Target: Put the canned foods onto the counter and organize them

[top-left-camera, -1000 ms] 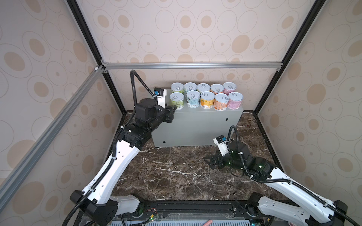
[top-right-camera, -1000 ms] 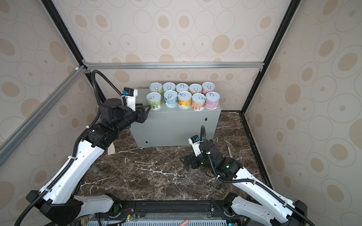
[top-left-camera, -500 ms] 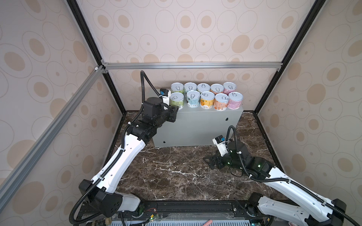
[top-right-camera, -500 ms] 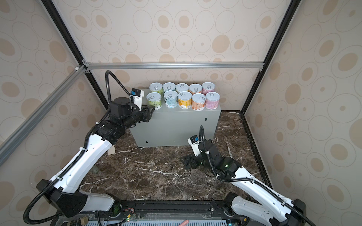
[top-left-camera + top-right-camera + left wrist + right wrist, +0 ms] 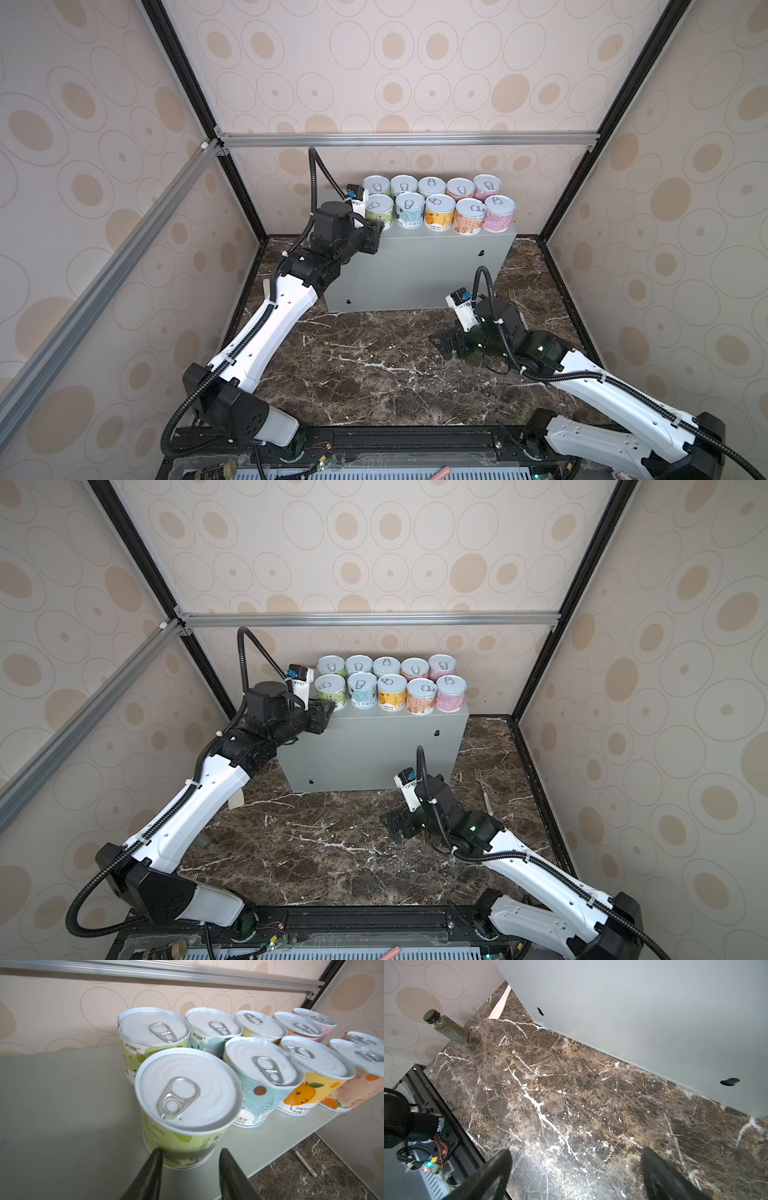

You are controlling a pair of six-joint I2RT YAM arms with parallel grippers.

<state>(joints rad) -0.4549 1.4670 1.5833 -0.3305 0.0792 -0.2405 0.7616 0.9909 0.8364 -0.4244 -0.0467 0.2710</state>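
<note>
Ten canned foods stand in two rows of five on the grey counter (image 5: pixel 415 266), green at the left through blue, yellow and orange to pink. The front green can (image 5: pixel 380 210) (image 5: pixel 182 1105) sits nearest my left gripper (image 5: pixel 376 237) (image 5: pixel 189 1150). That gripper is at the counter's front left edge. Its jaws stand a narrow gap apart, narrower than the can, with nothing between them. One fingertip (image 5: pixel 156 1153) overlaps the can's base. My right gripper (image 5: pixel 442 345) (image 5: pixel 575 1149) hangs wide open and empty over the marble in front of the counter (image 5: pixel 654 1012).
A fork (image 5: pixel 484 791) lies on the marble right of the counter. A pale wooden spatula (image 5: pixel 500 1003) and a dark-capped spice jar (image 5: pixel 446 1026) lie by the left wall. An aluminium rail (image 5: pixel 395 139) crosses the back wall above the cans.
My left arm has swung right along the counter's front left edge, bringing its gripper up against the front green can. The right arm has shifted slightly left.
</note>
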